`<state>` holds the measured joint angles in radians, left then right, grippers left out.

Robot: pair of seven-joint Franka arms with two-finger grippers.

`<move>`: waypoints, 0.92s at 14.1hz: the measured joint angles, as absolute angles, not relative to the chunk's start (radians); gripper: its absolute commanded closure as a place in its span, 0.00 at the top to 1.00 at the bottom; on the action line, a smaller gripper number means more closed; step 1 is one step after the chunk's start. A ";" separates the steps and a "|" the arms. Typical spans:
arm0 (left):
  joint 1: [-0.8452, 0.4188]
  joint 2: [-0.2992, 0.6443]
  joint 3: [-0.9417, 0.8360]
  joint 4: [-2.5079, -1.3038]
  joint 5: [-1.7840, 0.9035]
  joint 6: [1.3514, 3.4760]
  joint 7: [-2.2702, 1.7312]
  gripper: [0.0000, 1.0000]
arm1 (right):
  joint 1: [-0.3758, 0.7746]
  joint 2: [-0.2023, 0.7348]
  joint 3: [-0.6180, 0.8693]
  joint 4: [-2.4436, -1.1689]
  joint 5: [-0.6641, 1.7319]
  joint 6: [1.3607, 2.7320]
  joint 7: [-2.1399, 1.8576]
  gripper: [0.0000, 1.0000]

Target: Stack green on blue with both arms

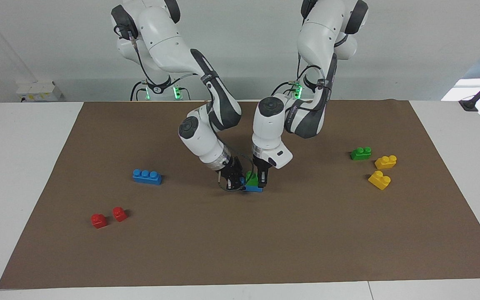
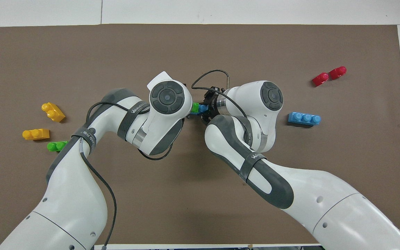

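two red bricks [image 1: 108,217] close together, two yellow bricks [image 1: 383,171] near together, brown mat [image 1: 265,241]

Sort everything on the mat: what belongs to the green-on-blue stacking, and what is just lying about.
In the job:
green brick on the blue brick at mid-mat
left gripper at the green brick
right gripper at the blue brick

Lying about:
spare blue brick
spare green brick
two yellow bricks
two red bricks

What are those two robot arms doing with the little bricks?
They are putting a green brick on a blue brick in the middle of the brown mat. The left gripper holds the green one from above, and the right gripper holds the blue one. More bricks wait at both ends.
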<state>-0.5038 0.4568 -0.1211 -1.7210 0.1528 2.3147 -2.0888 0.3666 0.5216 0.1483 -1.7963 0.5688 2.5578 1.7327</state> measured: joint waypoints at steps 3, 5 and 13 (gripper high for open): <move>-0.504 0.458 -0.121 -1.728 0.153 2.315 -2.077 1.00 | 0.367 0.521 0.148 -1.797 0.569 2.558 1.733 0.00; -0.504 0.458 -0.120 -1.729 0.153 2.314 -2.073 1.00 | 0.367 0.521 0.148 -1.797 0.569 2.558 1.733 0.00; -0.419 0.326 -0.119 -1.726 0.153 2.204 -2.003 1.00 | 0.368 0.525 0.148 -1.807 0.569 2.558 1.733 1.00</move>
